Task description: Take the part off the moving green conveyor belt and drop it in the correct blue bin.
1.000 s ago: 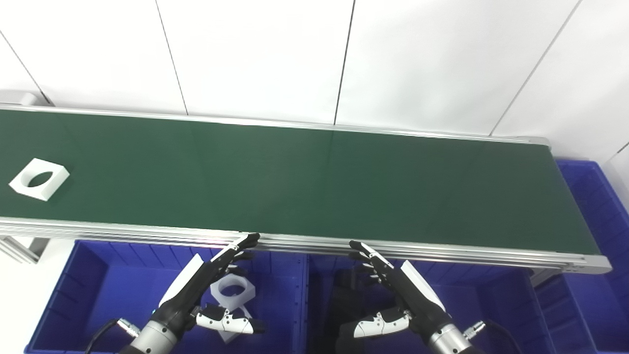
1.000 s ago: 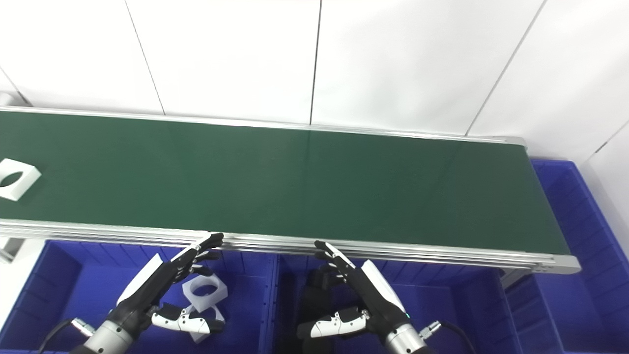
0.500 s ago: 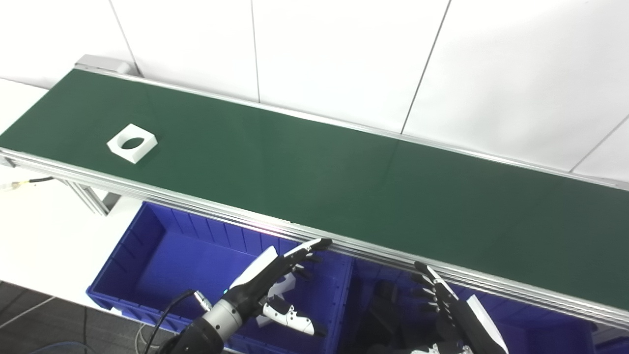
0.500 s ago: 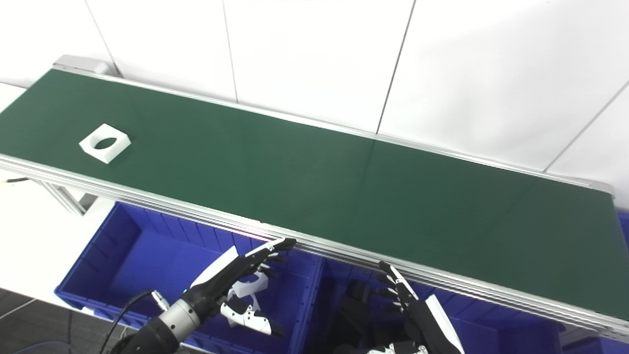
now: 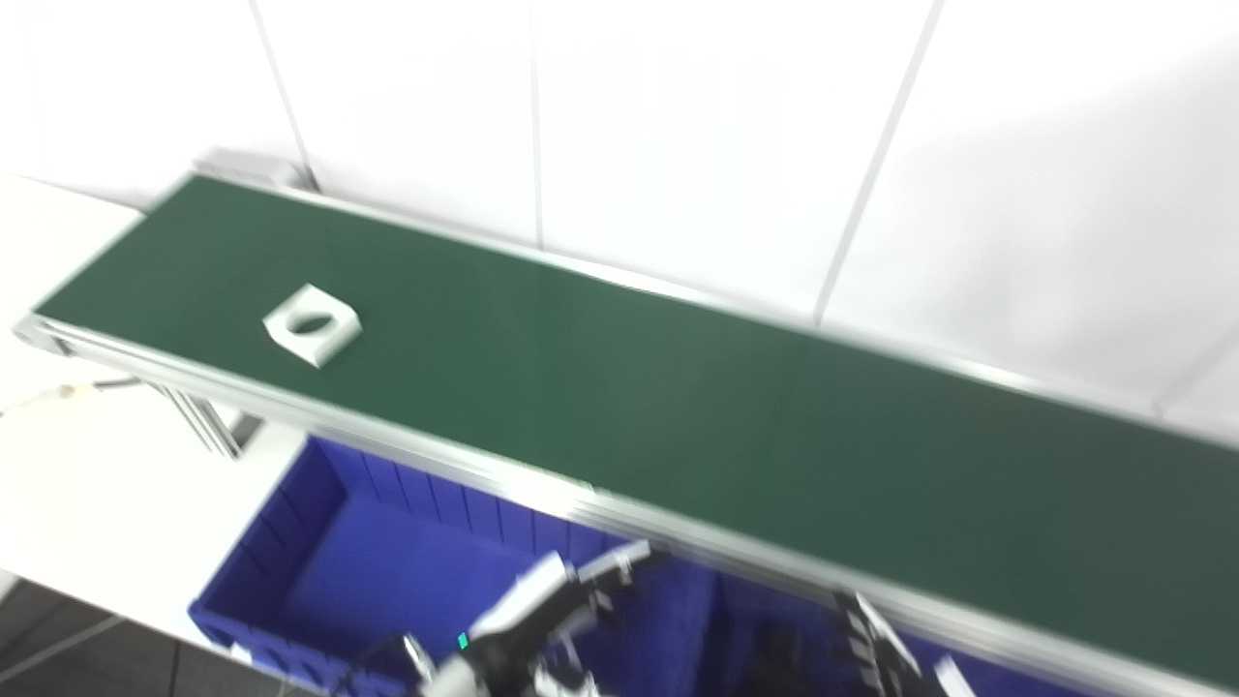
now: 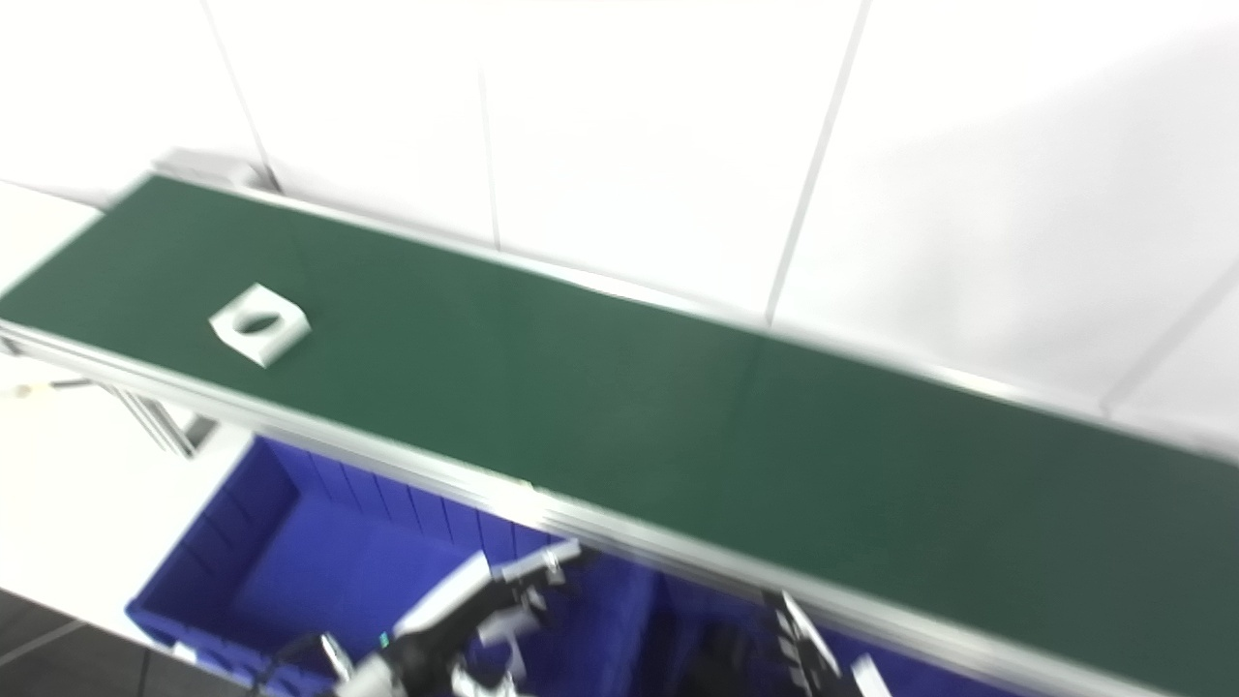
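A white square part with a round hole [image 5: 312, 325] lies near the left end of the green belt [image 5: 678, 416], far from both hands. My left hand [image 5: 542, 620] is open, its fingers stretched out below the belt's near rail over the left blue bin [image 5: 319, 542]. Only the straight, spread fingertips of my right hand [image 5: 876, 644] show at the bottom edge, over the middle blue bin [image 5: 765, 629], and they hold nothing. The picture is blurred by motion.
The belt's aluminium near rail [image 5: 436, 455] runs between the hands and the part. A metal leg [image 5: 208, 426] holds up the belt's left end. White wall panels [image 5: 678, 145] stand behind the belt, and a pale tabletop [image 5: 106, 484] lies to the left.
The camera has swung left and tilted, so the hands sit lower in the picture. The white part has ridden a little to the right along the belt. Both hands stay open.
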`<state>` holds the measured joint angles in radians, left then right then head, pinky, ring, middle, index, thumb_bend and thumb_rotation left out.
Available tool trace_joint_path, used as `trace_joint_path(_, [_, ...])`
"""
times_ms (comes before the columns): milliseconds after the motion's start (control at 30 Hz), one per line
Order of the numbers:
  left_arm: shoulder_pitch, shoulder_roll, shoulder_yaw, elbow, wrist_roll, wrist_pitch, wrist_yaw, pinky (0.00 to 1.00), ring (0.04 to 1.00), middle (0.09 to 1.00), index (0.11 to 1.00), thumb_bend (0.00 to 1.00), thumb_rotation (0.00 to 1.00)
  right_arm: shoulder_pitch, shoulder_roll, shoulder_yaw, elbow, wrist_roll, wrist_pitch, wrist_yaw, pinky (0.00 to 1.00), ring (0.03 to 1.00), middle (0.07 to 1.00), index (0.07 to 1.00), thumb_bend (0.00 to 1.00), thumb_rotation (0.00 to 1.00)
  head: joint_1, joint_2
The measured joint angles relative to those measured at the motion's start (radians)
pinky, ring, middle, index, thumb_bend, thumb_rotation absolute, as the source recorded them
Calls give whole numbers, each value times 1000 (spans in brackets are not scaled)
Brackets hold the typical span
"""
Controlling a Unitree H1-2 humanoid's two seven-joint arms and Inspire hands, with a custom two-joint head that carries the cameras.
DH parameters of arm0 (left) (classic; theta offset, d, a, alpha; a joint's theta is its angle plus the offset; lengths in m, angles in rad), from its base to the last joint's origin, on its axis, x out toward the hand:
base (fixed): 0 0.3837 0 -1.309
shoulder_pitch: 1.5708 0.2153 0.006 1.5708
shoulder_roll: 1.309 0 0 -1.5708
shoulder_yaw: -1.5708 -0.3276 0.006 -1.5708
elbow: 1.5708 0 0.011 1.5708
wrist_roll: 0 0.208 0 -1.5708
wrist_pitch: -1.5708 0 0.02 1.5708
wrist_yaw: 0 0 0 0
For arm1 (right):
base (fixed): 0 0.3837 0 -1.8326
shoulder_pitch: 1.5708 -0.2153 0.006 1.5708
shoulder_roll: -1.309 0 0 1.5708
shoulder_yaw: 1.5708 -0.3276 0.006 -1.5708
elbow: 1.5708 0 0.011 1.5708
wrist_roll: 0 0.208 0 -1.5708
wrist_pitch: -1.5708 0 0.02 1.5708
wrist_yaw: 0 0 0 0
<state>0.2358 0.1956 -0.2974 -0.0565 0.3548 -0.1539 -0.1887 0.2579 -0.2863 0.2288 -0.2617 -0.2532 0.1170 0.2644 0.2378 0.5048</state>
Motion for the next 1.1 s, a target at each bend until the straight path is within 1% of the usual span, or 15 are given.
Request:
trace_joint_path(33, [1,0,0,1,0,0,0,655,844,925,914,840,248,1,0,-1,1,2,0,0,745,854,917,977,854,49,8,-15])
trace_joint_path(100, [0,0,0,1,-2,-3,0,647,842,924,909,846,234,3,0,-2,8,5,0,0,751,854,917,979,856,46,11,-26])
trace_joint_path(167, [0,-1,0,2,-4,-5,0,650,838,924,909,848,244,3,0,-2,14,5,0,0,755,854,916,981,858,47,11,-26])
trace_joint_path(200, [0,-1,0,4,-3,-8,0,652,837,925,909,849,249,4,0,-2,17,5,-1,0,756,854,915,981,858,47,17,-35])
trace_joint_path(233, [-1,-1,-1,7,-2,-13,1,658,837,923,908,853,254,4,0,-3,20,7,-2,0,761,857,916,981,857,19,20,-41])
trace_joint_path(333, [-6,-1,-2,26,-1,-21,3,660,835,920,906,859,258,4,0,-5,27,16,-3,0,766,859,915,978,860,2,26,-51])
trace_joint_path(367, [-7,-2,-2,32,-1,-22,4,665,837,919,904,866,258,5,0,-6,29,21,-3,0,767,860,917,981,860,0,31,-58])
trace_joint_path(433, [-6,-3,-2,35,-1,-23,4,668,838,919,904,869,260,6,0,-7,36,25,-3,-1,773,863,918,984,858,0,31,-58])
trace_joint_path(600, [-7,-7,-2,38,-1,-27,13,641,826,911,895,883,264,6,1,-9,44,31,-4,-3,782,879,920,992,864,0,34,-74])
trace_joint_path(700, [-11,-10,-4,60,0,-48,23,673,834,903,888,884,278,6,3,-11,46,36,-4,-6,767,873,919,988,868,0,37,-86])
trace_joint_path(800, [-13,-11,-5,73,0,-56,24,667,829,903,888,885,272,6,4,-11,51,36,-7,-8,800,873,914,979,876,0,49,-104])
trace_joint_path(867, [-16,-14,-5,85,-2,-64,25,676,829,900,885,884,252,6,5,-13,69,40,-18,-10,758,865,907,975,885,0,52,-111])
trace_joint_path(967, [-20,-18,-5,105,-4,-72,25,680,831,898,884,887,241,4,7,-11,93,31,-27,-24,664,852,903,975,895,0,55,-118])
trace_joint_path(1033, [-22,-19,-5,106,-4,-74,25,686,840,900,885,890,237,4,6,-11,104,22,-58,-34,653,830,898,970,906,0,55,-123])
trace_joint_path(1100, [-26,-21,-4,112,-10,-75,25,677,834,893,879,891,234,-3,6,-10,122,21,-82,-40,650,835,896,966,916,0,52,-123])
